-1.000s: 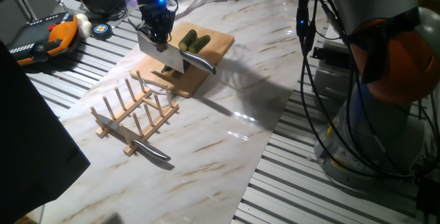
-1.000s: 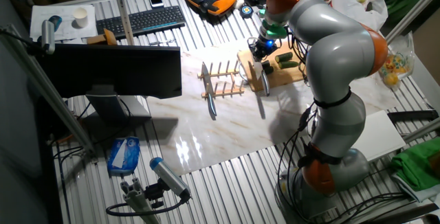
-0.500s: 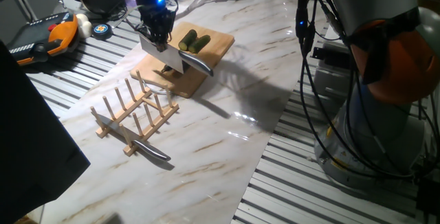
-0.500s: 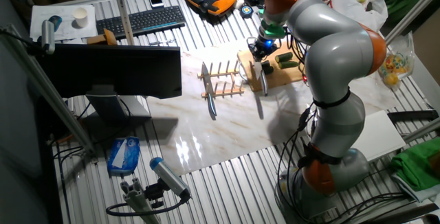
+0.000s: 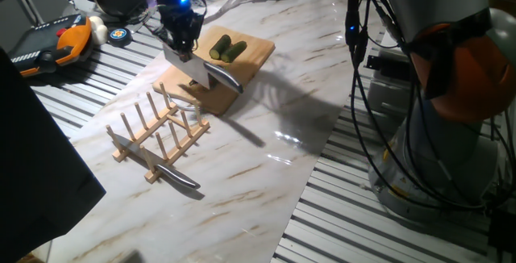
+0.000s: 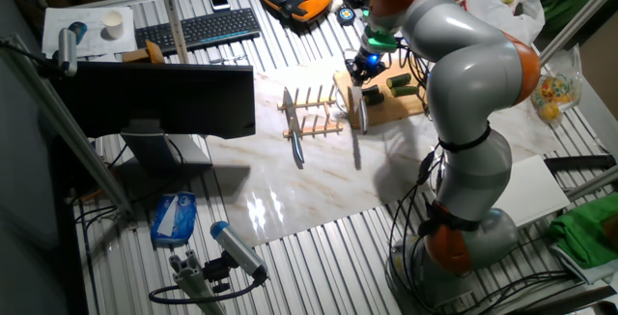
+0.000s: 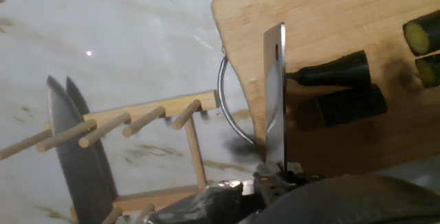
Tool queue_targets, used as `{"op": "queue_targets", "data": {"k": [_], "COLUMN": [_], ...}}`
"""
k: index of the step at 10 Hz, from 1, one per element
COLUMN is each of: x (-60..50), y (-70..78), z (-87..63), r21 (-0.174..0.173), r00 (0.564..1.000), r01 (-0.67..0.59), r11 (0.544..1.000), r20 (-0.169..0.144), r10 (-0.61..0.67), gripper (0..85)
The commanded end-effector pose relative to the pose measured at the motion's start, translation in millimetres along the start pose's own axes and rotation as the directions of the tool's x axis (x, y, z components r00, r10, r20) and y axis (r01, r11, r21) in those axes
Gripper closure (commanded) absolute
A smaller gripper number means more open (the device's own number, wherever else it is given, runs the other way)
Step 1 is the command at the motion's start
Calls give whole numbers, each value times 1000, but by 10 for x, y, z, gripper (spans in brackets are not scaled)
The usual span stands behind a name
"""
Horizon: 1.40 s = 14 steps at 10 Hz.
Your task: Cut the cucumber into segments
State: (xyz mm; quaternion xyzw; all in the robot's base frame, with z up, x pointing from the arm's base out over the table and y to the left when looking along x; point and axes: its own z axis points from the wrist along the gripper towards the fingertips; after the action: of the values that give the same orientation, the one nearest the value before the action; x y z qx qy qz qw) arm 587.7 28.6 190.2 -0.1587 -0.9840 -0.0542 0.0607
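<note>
Two dark green cucumber lengths [image 5: 227, 49] with pale cut ends lie side by side on the far part of the wooden board [image 5: 256, 51]. They also show in the other fixed view [image 6: 401, 84] and at the right edge of the hand view [image 7: 421, 37]. My gripper [image 5: 181, 43] is shut on a knife [image 5: 197, 69] and holds it over the board's near left part, to the left of the cucumber and apart from it. In the hand view the knife blade [image 7: 275, 100] shows edge-on over the board [image 7: 330, 11].
A wooden peg rack [image 5: 157, 130] holding a second knife [image 5: 157, 169] stands just left of the board; it also shows in the hand view [image 7: 137, 122]. An orange pendant [image 5: 56, 41] and a tape roll [image 5: 118, 35] lie at the back left. The arm's base [image 5: 451, 102] stands at the right.
My gripper has carried the knife a little to the left, away from the cucumber and toward the rack. The cucumber lengths have not moved.
</note>
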Motion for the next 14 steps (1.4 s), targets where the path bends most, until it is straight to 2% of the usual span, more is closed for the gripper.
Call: {"op": "queue_targets", "data": {"k": [1, 4, 7, 10, 12, 14], "x": [35, 156, 256, 331, 375, 380], "y": [75, 294, 435, 581, 657, 695], "z": [-17, -15, -6, 137, 232, 279], "r21": [0, -8, -8, -10, -14, -2], "r00": [1000, 1000, 999, 999, 999, 1000], "r01": [-4, -27, -39, -44, -37, -23], "r11": [1000, 1000, 999, 999, 999, 1000], "r20": [1, 12, 20, 22, 11, 1], "r10": [4, 27, 40, 44, 37, 23], "gripper": [843, 843, 843, 843, 843, 843]}}
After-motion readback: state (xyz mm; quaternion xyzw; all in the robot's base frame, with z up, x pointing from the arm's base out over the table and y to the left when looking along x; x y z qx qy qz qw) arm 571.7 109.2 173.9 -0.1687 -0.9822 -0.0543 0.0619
